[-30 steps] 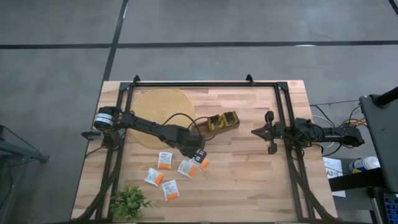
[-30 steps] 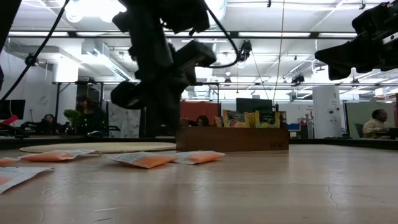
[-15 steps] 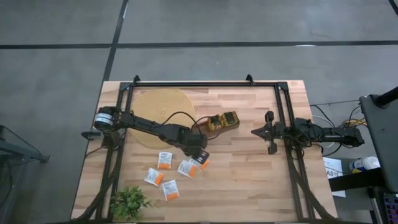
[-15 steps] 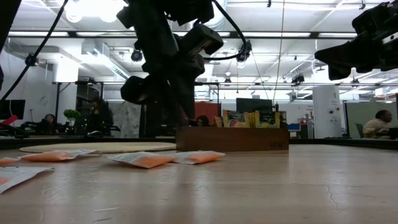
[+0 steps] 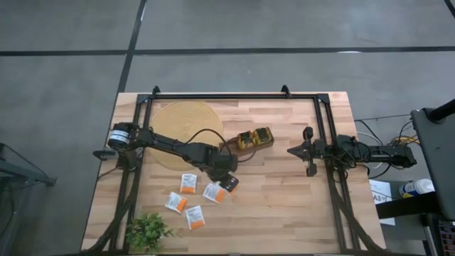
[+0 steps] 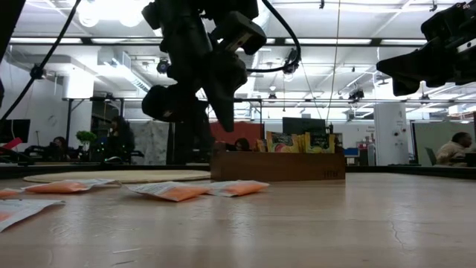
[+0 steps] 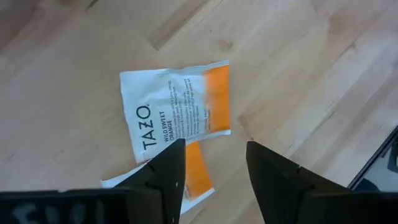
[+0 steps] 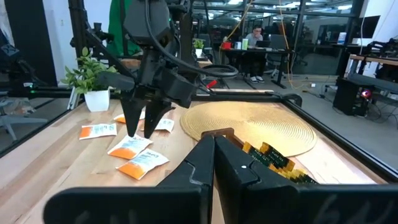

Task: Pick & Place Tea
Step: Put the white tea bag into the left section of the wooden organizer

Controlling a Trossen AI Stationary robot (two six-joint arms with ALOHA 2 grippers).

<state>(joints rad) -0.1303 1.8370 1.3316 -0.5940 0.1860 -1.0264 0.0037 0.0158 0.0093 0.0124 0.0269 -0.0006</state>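
Several white tea sachets with orange patches lie flat on the table at the near left (image 5: 188, 183). Two of them overlap right under my left gripper: one (image 7: 177, 118) lies with its edge on the other (image 7: 196, 177). My left gripper (image 7: 211, 152) hangs open and empty above them, fingers pointing down; it also shows in the high view (image 5: 228, 181) and the low view (image 6: 222, 119). The wooden tray (image 5: 254, 139) with upright sachets stands at the middle. My right gripper (image 5: 295, 151) waits shut and empty at the right, above the table.
A round woven mat (image 5: 186, 124) lies at the far left. A small green plant (image 5: 148, 231) stands at the near left corner. A black frame (image 5: 234, 95) runs along the table's far and side edges. People sit in the room behind.
My left gripper has risen from just above the table over the sachets and has gone a little toward the near edge, tipping slightly. The sachets lie where they were.
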